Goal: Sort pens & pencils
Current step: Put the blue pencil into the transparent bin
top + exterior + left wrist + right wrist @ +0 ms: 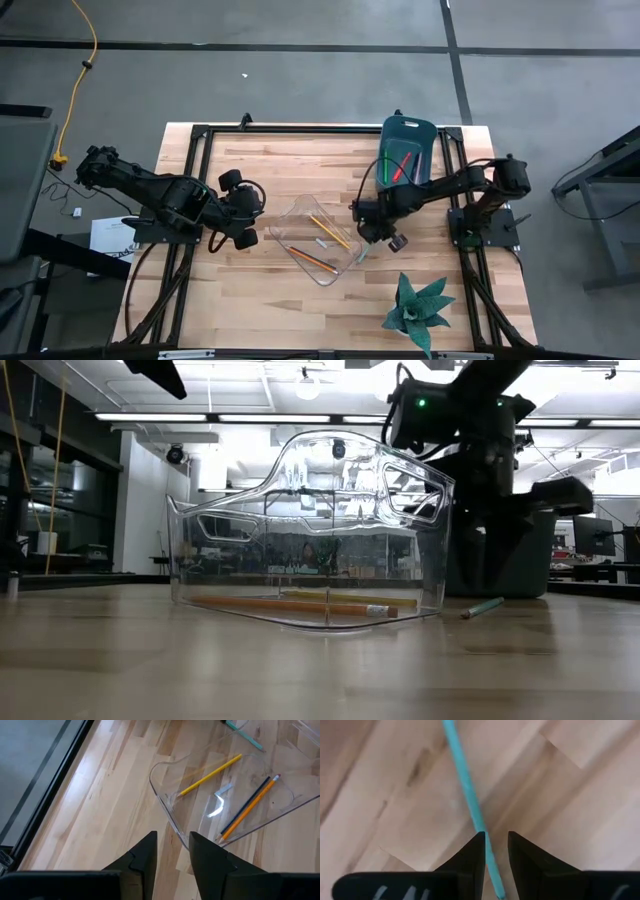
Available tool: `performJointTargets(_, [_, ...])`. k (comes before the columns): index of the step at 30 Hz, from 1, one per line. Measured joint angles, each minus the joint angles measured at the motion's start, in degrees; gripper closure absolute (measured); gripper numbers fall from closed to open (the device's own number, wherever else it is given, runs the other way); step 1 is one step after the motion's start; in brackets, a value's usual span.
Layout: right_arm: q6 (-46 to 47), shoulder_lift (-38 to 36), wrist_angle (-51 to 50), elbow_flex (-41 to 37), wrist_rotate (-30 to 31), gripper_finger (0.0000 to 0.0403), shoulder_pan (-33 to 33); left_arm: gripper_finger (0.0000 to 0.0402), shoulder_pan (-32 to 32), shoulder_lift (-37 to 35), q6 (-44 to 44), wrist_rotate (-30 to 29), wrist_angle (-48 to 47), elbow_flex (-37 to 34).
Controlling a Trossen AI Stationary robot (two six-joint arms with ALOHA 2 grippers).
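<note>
The pale teal pencil [468, 787] lies flat on the bare wood just right of the clear tray [400, 490], and it also shows in the low view [485, 605]. My right gripper [496, 851] hangs above it, pointing down and open by a narrow gap. The pencil runs under that gap, close to one finger [474, 854]. Two yellow-orange pencils [330, 232] [315, 260] lie on the tray floor. The green and red pens [400, 166] rest in the dark teal bin [410, 135]. My left gripper [173, 851] waits left of the tray, slightly open.
A potted plant [418, 305] stands near the table's near right corner. The dark teal bin sits at the far edge behind my right arm. Bare wood lies left of the tray [100, 795] and along the table's near side [300, 670].
</note>
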Motion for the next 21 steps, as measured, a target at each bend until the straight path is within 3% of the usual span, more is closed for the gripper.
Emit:
performJointTargets(15, [0.18, -1.53, -1.38, -0.02, -1.18, 0.0327, -3.14, 0.03, -0.02, 0.0, -0.19, 1.27, -0.02, 0.0])
performJointTargets(21, [0.22, -4.21, 0.86, -4.8, -0.55, 0.0327, -2.86, 0.03, -0.02, 0.0, -0.39, 1.27, -0.02, 0.0])
